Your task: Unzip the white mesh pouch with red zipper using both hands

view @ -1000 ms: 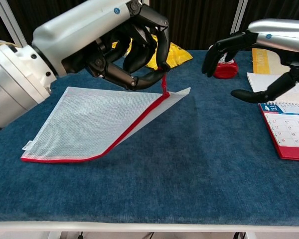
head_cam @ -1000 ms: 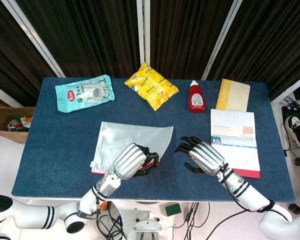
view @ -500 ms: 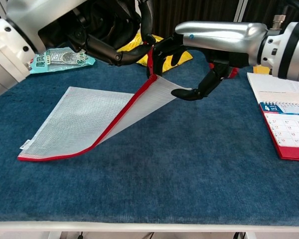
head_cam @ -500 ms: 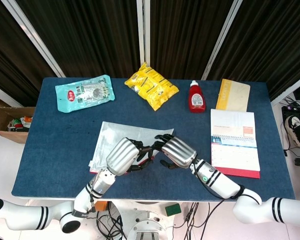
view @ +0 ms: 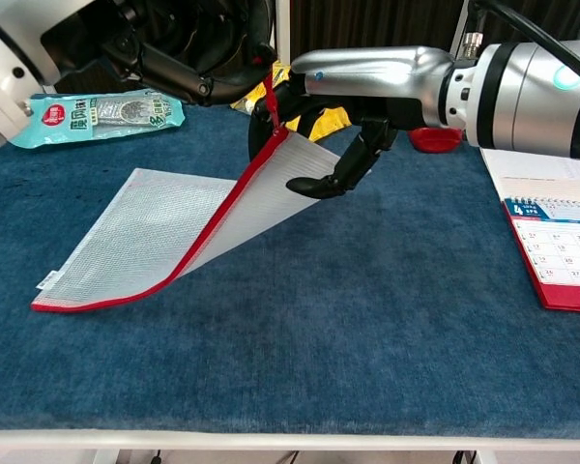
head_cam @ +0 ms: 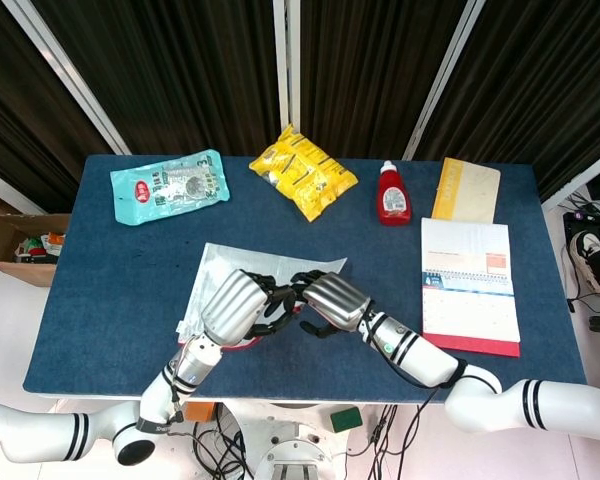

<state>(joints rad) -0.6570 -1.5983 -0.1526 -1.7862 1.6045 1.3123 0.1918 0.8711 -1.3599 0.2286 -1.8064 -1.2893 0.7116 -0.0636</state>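
The white mesh pouch [view: 155,227] lies on the blue table, its red zipper edge [view: 213,227] facing the front. Its right corner is raised off the cloth. My left hand [head_cam: 230,303] pinches the red zipper pull [view: 269,97] and holds that corner up; in the chest view the left hand [view: 188,43] is at the top. My right hand [head_cam: 328,298] meets it at the same corner. There the right hand [view: 353,82] has its thumb in front of the mesh and its fingers behind the zipper end, holding the corner. The pouch [head_cam: 220,265] is partly hidden by both hands.
Along the far side of the table are a teal packet [head_cam: 170,185], a yellow snack bag [head_cam: 302,172], a red bottle [head_cam: 392,195] and a yellow booklet [head_cam: 465,188]. A desk calendar [head_cam: 470,285] lies at the right. A cardboard box [head_cam: 20,245] sits off the table's left edge.
My right hand crossed leftward from open air to the pouch's raised corner and took hold of it. My left hand lifted the corner higher by the pull, drifting left.
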